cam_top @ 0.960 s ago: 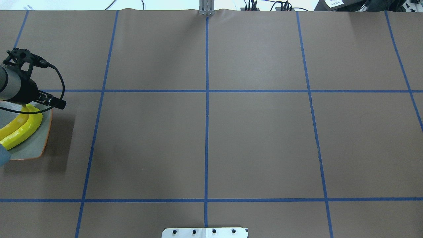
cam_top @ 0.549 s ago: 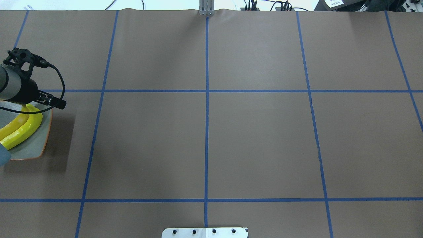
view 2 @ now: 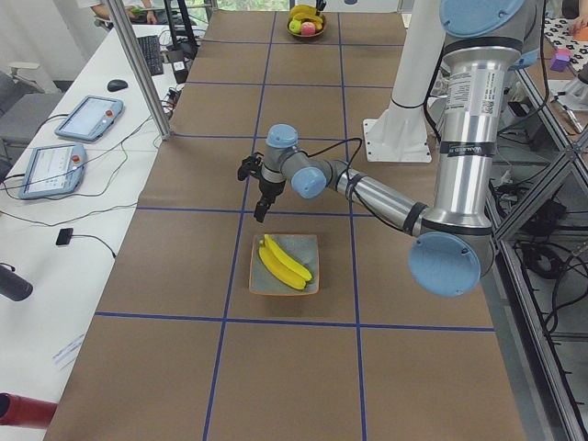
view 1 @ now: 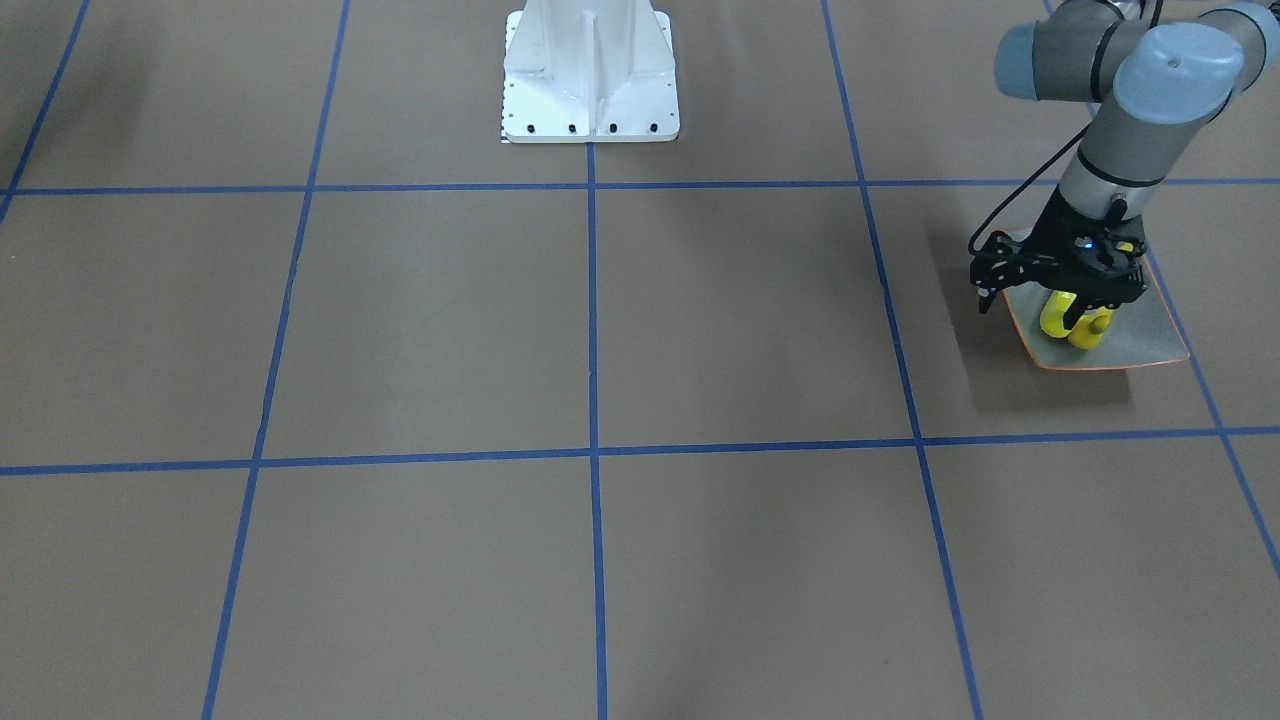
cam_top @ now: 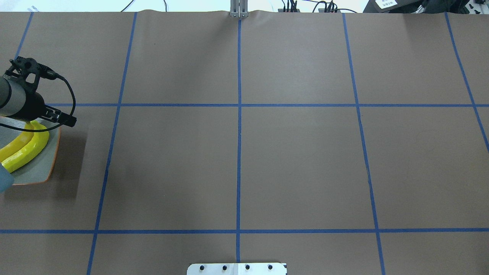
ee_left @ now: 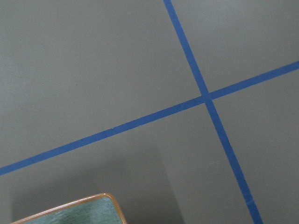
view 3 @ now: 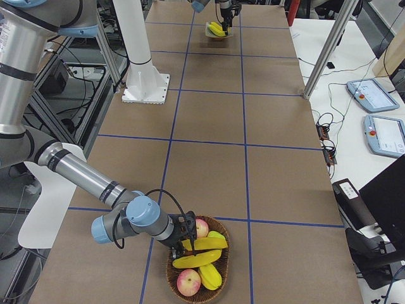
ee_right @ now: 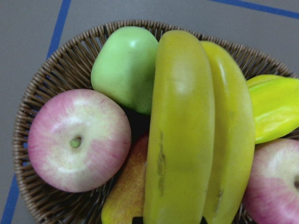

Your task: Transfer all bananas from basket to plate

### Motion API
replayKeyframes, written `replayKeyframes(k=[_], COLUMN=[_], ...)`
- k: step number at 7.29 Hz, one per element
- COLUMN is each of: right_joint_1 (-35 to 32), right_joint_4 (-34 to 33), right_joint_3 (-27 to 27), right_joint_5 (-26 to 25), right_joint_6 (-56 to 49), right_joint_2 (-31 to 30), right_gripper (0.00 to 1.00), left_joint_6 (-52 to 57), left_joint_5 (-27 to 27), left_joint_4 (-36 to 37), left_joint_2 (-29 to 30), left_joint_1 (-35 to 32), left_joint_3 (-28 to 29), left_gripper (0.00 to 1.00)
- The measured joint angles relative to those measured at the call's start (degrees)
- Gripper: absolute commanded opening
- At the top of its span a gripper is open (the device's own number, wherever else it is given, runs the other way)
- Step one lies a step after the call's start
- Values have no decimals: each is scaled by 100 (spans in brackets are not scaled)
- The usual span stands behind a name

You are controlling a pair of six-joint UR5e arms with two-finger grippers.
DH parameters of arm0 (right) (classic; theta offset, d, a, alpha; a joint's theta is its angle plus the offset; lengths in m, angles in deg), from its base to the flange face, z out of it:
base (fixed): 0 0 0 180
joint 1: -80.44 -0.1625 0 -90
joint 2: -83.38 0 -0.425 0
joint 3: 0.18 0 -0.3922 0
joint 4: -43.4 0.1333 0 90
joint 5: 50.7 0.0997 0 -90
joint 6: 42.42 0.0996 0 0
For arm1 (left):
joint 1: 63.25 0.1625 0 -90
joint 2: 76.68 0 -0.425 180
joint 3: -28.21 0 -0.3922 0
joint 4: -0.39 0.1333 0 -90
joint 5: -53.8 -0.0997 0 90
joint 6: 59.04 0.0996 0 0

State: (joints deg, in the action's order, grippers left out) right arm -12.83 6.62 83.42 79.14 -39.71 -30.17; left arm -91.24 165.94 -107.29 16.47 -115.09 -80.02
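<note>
Two yellow bananas (cam_top: 26,147) lie side by side on the grey-green plate (cam_top: 42,168) at the table's left end. They also show in the front view (view 1: 1075,328) and the left view (view 2: 283,262). My left gripper (view 1: 1078,305) hangs over the plate's far edge, looks open and holds nothing. Its wrist view shows only a plate corner (ee_left: 79,212). Two more bananas (ee_right: 180,130) lie in the wicker basket (ee_right: 46,79) at the right end. My right gripper (view 3: 188,244) is down in the basket. Its fingertips (ee_right: 137,219) press both sides of the nearer banana.
The basket (view 3: 168,275) also holds pink apples (ee_right: 77,140), a green apple (ee_right: 124,65) and a yellow-green star fruit (ee_right: 275,107). The white robot base (view 1: 590,70) stands at the table's near edge. Blue tape lines grid the brown table.
My left wrist has stayed in place over the plate. The two bananas on the plate have not moved.
</note>
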Motion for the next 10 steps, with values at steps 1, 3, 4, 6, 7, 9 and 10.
replayKeyframes(k=[1,3,4,6,7,9,10], right_joint_1=[-66,-54,126,909,1381,2295,2774], right_joint_4=[-54,-371,-516,-568,-567,-560,-559], right_joint_3=[144,384,465,692,829,1172,1369], right_joint_5=[133,568,868,1094,1104,1038,860], right_joint_6=[41,516,1129,2783,3624,5181,5776], right_joint_2=[44,405,742,1543,1977,2759,3056], right_gripper=[0,0,0,0,0,0,0], left_joint_6=[0,-219,-625,-1757,-2285,-3076,-3598], left_joint_5=[1,22,45,58,58,62,65], left_joint_4=[-6,-7,-11,-20,-23,-192,-567], left_joint_2=[9,240,557,1459,1905,2485,2647], left_joint_1=[8,14,41,362,567,758,780], left_joint_3=[23,114,231,619,803,948,1025], left_gripper=[100,100,100,100,100,100,100])
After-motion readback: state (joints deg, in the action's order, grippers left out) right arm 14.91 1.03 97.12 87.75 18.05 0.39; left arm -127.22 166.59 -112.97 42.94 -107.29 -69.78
